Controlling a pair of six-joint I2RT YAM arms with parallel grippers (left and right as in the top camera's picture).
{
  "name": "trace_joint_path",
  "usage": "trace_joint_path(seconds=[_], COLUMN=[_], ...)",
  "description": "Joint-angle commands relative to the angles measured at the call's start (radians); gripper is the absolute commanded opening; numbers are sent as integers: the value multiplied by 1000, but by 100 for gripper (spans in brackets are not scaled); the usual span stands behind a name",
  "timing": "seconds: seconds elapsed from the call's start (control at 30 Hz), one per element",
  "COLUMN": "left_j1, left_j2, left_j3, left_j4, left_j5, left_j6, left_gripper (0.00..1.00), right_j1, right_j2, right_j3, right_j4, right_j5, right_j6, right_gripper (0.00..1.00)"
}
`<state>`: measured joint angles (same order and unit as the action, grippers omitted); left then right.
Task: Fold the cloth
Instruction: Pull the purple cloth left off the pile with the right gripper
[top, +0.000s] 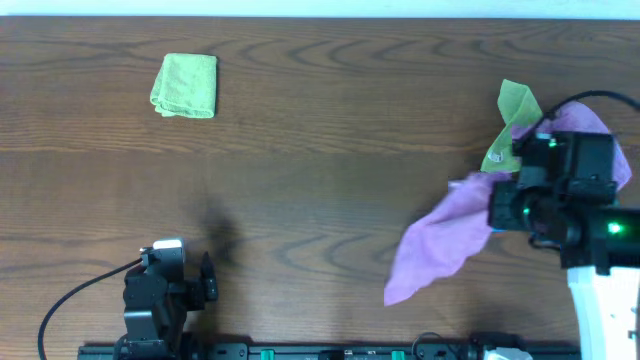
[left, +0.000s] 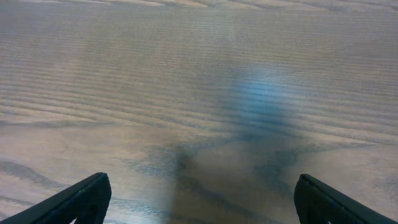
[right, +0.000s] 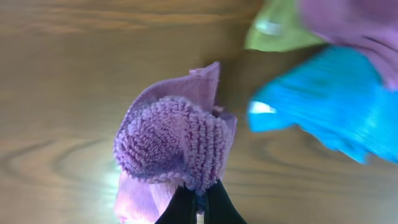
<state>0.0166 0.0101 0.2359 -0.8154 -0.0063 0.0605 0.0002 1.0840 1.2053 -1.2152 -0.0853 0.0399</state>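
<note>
The lilac cloth (top: 440, 240) hangs crumpled at the right of the table, lifted at one end and trailing down toward the front. My right gripper (top: 503, 205) is shut on a bunched fold of it. In the right wrist view the fold (right: 177, 140) bulges just above the closed fingers (right: 198, 204). More lilac fabric (top: 588, 122) shows behind the right arm. My left gripper (top: 208, 280) rests at the front left, far from the cloth. It is open and empty over bare wood (left: 202, 186).
A folded lime-green cloth (top: 186, 85) lies at the back left. Another lime-green cloth (top: 512, 125) lies crumpled by the right arm and also shows in the right wrist view (right: 280, 28). A bright blue cloth (right: 329, 99) lies beside it.
</note>
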Motion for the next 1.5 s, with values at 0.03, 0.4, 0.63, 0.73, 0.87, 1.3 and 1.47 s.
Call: trace_joint_path(seconds=[0.03, 0.4, 0.63, 0.73, 0.87, 1.3, 1.47], left_j1=[-5, -5, -5, -5, -5, -5, -5], left_j2=[-6, -6, -6, -6, -6, -6, -6], left_j3=[-11, -11, -11, -11, -11, -11, -11], left_j4=[-48, -48, -48, -48, -48, -48, -48], left_j5=[-12, -12, -12, -12, -12, -12, -12], left_j6=[26, 26, 26, 26, 26, 26, 26], left_gripper=[95, 95, 95, 95, 95, 95, 95], right_j1=[120, 475, 502, 488, 423, 367, 372], right_j2=[-8, 83, 263, 366, 499, 461, 460], right_j3=[12, 12, 12, 12, 50, 171, 159], right_j4=[13, 194, 393, 524, 655, 273, 27], right_j5=[-157, -207, -138, -3, 234, 7, -147], right_j6=[15, 103, 101, 102, 208, 85, -107], right_gripper=[1, 1, 1, 1, 47, 86, 97])
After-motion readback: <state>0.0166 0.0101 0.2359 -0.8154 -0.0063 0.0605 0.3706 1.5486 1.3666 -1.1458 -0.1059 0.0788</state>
